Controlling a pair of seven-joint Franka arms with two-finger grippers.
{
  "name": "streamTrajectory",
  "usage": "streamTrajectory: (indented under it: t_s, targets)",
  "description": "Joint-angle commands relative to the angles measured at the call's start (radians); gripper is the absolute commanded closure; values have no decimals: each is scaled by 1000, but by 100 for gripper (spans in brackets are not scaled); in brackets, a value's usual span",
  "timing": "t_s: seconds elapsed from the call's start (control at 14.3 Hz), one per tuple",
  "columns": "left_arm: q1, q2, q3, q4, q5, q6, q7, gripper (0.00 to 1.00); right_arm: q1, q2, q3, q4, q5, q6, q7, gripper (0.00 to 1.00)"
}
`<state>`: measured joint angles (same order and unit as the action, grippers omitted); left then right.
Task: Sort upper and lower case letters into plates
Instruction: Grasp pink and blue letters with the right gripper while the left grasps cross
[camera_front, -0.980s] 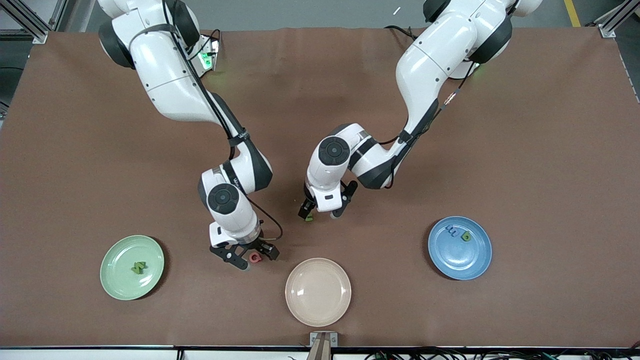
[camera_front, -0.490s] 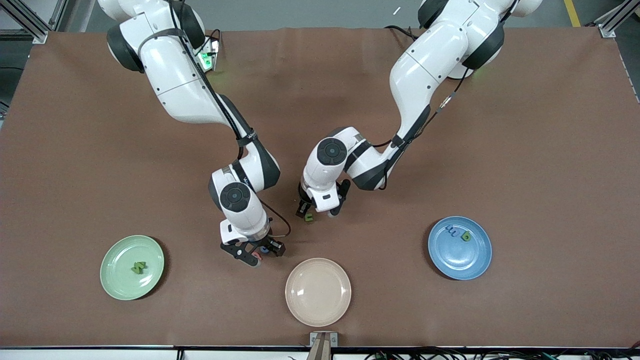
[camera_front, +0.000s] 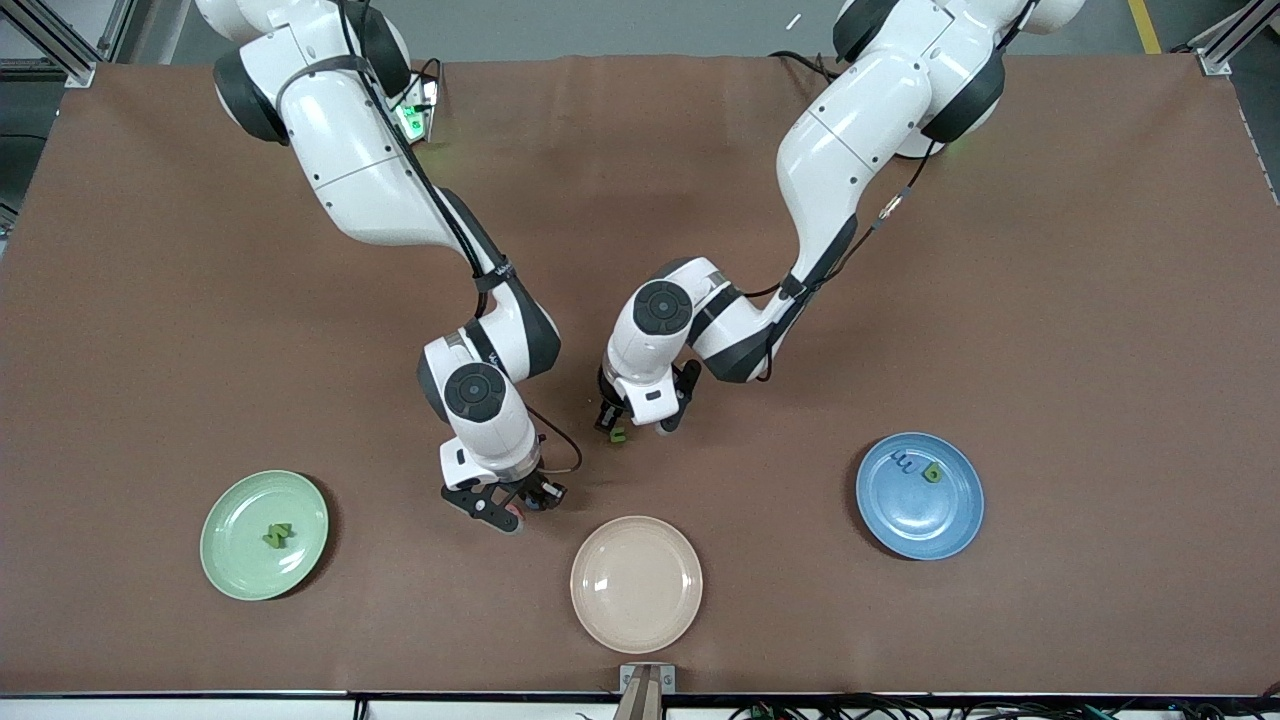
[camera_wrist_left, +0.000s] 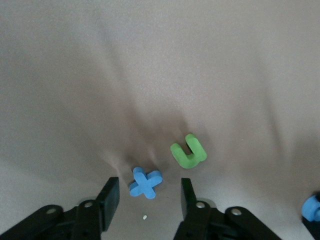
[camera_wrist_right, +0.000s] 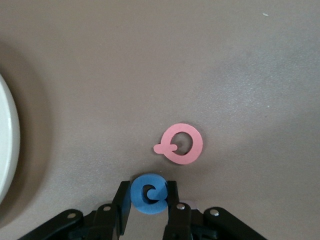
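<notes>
The right gripper sat low on the tabletop, its fingers closed against the sides of a blue letter; the pink letter lay just ahead of them. The left gripper kept its fingers spread around a blue cross-shaped letter, a green letter just past the tips. These looked light, foam-like and slightly yielding, best pinched across flat outer edges, gently.

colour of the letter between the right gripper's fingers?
Blue letter, clearest in the right wrist view.
</notes>
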<state>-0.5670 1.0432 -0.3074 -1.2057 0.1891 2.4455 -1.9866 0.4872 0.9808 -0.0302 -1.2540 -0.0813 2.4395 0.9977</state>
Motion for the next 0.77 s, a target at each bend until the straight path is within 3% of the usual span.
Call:
streamTrajectory:
  t_s: [0.0,0.07,0.35,0.49,0.56,0.7]
  targets:
    - [-14,24,8,28,-19,4,25,43,8,10,-7,4,-14,4,18,90]
    - [-14,24,8,26,-19,1,44,46,8,9,-7,4,-12,3,18,95]
    - [-33,38,8,26,-19,1,52,57,-7,-33,-4,8,8,-22,13,100]
    - [-34,43,11,25,-17,1,60,65,-31,-59,-4,16,-1,-123,2,100]
    - [-34,47,11,23,-17,1,84,65,-51,-76,-2,21,-2,-160,-34,100]
    - [-33,50,11,23,-19,1,92,76,-108,-109,-7,21,-2,-201,-185,100]
